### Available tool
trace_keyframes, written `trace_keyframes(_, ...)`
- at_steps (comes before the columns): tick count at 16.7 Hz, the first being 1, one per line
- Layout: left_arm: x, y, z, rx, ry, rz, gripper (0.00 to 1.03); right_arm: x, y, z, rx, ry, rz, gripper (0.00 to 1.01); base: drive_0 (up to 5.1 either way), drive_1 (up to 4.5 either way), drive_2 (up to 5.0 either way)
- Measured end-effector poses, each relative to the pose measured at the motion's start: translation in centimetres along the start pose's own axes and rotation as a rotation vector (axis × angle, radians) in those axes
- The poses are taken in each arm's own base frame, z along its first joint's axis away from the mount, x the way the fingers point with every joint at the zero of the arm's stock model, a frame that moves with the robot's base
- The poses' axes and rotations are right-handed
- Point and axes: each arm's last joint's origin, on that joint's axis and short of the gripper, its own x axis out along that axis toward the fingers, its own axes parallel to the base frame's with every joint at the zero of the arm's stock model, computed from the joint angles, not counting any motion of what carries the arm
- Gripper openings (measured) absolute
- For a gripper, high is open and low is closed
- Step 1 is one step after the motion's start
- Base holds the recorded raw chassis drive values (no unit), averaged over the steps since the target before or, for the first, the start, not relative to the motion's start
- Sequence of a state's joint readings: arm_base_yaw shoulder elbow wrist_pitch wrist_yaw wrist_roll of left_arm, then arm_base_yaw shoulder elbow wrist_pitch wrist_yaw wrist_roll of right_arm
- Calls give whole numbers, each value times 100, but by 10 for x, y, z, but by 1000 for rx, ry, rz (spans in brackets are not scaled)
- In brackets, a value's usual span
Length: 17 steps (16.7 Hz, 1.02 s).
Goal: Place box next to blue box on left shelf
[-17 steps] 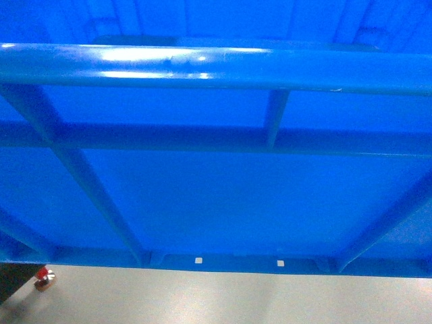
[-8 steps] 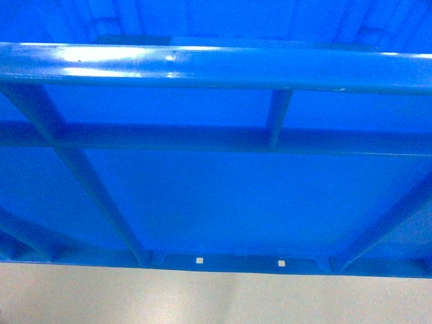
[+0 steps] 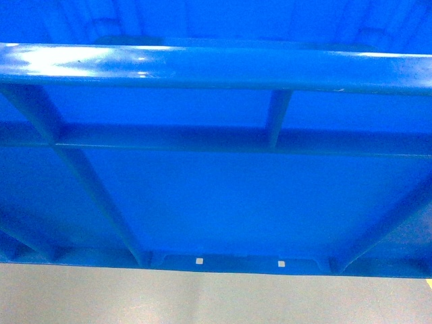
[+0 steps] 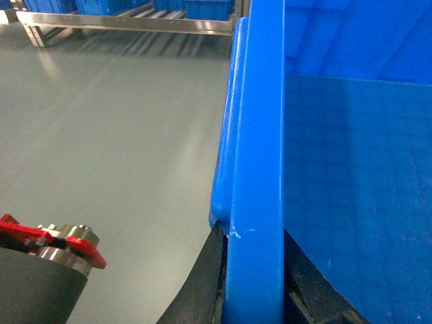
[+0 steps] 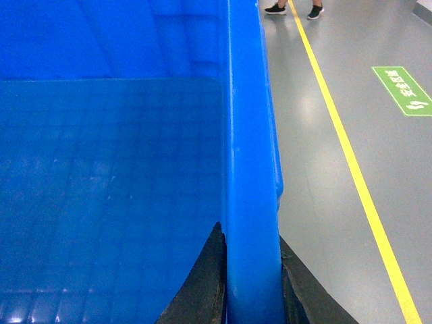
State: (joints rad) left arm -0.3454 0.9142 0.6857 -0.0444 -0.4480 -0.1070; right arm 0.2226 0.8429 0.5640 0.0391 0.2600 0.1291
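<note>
The bright blue box (image 3: 216, 196) fills the head view, its ribbed wall and thick rim close to the camera. My left gripper (image 4: 253, 283) is shut on the box's left rim (image 4: 256, 135), one black finger on each side. My right gripper (image 5: 251, 277) is shut on the opposite rim (image 5: 250, 135) in the same way. The box hangs above the grey floor. Far off in the left wrist view stands a grey metal shelf (image 4: 128, 23) with blue boxes (image 4: 202, 7) on it.
A yellow floor line (image 5: 344, 148) runs along the right side, with a green floor sign (image 5: 403, 89) beyond it. A person's feet (image 5: 293, 9) stand at the far end. A red and metal part (image 4: 61, 239) shows at lower left.
The floor under the box has slid past: the red object at the lower left is gone and a yellow mark now shows at the right edge. Both grips are unchanged.
</note>
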Motion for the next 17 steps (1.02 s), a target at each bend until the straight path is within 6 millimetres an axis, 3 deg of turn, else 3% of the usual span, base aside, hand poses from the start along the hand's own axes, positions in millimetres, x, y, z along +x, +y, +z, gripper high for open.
trace_keyframes(8, 0, -1, 0, -1, -1, -5, 10, 0, 0, 0, 0, -2, -6, 10, -85, -85, -85)
trace_keyframes(17, -1, 0, 1, -3, -5, -6, 10, 0, 0, 0, 0, -4, -6, 10, 4, 423, -416)
